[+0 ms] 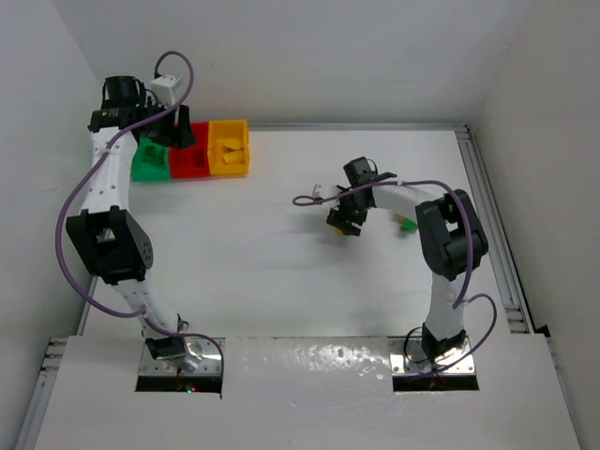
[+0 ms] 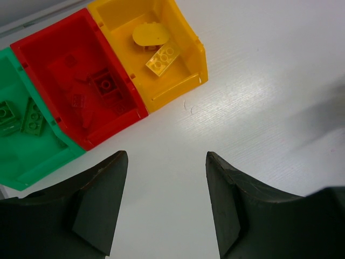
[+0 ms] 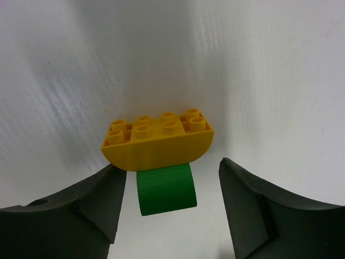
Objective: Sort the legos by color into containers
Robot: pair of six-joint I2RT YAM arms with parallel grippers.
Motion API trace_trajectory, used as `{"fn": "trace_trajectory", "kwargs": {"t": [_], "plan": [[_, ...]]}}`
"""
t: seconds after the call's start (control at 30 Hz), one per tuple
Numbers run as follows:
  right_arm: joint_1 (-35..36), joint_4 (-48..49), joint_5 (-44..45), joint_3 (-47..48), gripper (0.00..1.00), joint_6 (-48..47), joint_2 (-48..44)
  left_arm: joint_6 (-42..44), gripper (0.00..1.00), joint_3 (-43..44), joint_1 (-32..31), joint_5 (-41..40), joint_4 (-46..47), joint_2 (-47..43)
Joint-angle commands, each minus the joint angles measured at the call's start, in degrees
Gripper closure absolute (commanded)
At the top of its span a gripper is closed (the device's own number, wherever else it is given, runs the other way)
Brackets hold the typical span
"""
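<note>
A yellow curved brick [image 3: 157, 143] with studs sits on the white table, with a green curved brick [image 3: 165, 189] against its near side. My right gripper [image 3: 172, 175] is open around the green brick, its left finger close to the yellow one. It hovers at mid table [image 1: 342, 225]. The green bin [image 2: 32, 156], red bin [image 2: 64, 59] and yellow bin [image 2: 172, 91] stand in a row at the far left and hold green bricks [image 2: 21, 116], red bricks [image 2: 105, 83] and yellow bricks [image 2: 156, 46]. My left gripper [image 2: 164, 156] is open and empty, just in front of the bins.
Another small green brick [image 1: 408, 223] lies on the table beside my right forearm. The bins [image 1: 187, 172] sit against the table's back left edge, near the left wall. A metal rail [image 1: 492, 216] runs along the table's right side.
</note>
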Motion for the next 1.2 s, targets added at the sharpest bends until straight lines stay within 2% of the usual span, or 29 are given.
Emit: {"fn": "trace_trajectory", "kwargs": {"t": [0.0, 0.13, 0.23, 0.27, 0.33, 0.37, 0.43, 0.57, 0.7, 0.77, 0.83, 0.87, 1.03, 1.17], "plan": [[0.6, 0.6, -1.0, 1.5, 0.33, -1.2, -0.1, 0.6, 0.42, 2.3, 0.0, 0.7, 0.2, -2.7], [0.7, 0.7, -1.4, 0.9, 0.5, 0.0, -0.4, 0.3, 0.42, 2.2, 0.0, 0.7, 0.2, -2.6], [0.8, 0.7, -2.0, 0.7, 0.56, 0.6, -0.8, 0.1, 0.42, 2.2, 0.0, 1.1, 0.2, -2.6], [1.1, 0.7, -1.9, 0.6, 0.65, 0.6, -0.9, 0.2, 0.43, 2.2, 0.0, 1.3, 0.2, -2.5], [1.2, 0.9, -1.8, 0.7, 0.77, 1.0, -1.3, 0.1, 0.42, 2.2, -0.1, 1.5, 0.2, -2.5], [1.3, 1.0, -1.9, 0.6, 0.89, 1.3, -1.4, 0.2, 0.42, 2.2, 0.0, 1.6, 0.0, -2.5], [1.3, 2.0, -2.2, 0.5, 0.99, 2.9, -2.4, 0.0, 0.42, 2.2, -0.3, 2.1, -0.5, -2.4], [1.3, 8.3, -3.0, -2.4, 1.0, 10.0, -6.0, -0.2, 0.42, 1.3, -2.7, 2.8, -2.6, -1.8], [2.9, 26.2, -0.4, -8.0, 1.0, 25.5, -11.9, -0.5, 0.38, -1.4, -8.8, 4.6, -2.8, -1.6], [5.5, 33.7, 3.4, -9.8, 1.0, 30.3, -14.1, -2.5, 0.36, -1.9, -10.4, 9.0, -2.9, -0.9], [9.3, 39.3, 8.5, -10.8, 1.0, 34.7, -14.8, -4.8, 0.14, -1.9, -13.9, 14.0, -2.6, 0.4], [10.2, 41.5, 9.7, -11.2, 1.0, 36.7, -14.9, -5.3, 0.0, -2.0, -14.7, 15.3, -2.4, 1.0], [14.9, 51.8, 11.8, -12.5, 1.0, 49.1, -13.5, -8.6, 0.0, -3.8, -20.8, 17.0, 0.1, 1.9], [17.5, 56.4, 14.4, -12.2, 1.0, 50.9, -12.7, -10.1, 0.0, -5.9, -22.6, 15.7, 2.0, 2.3]]}}
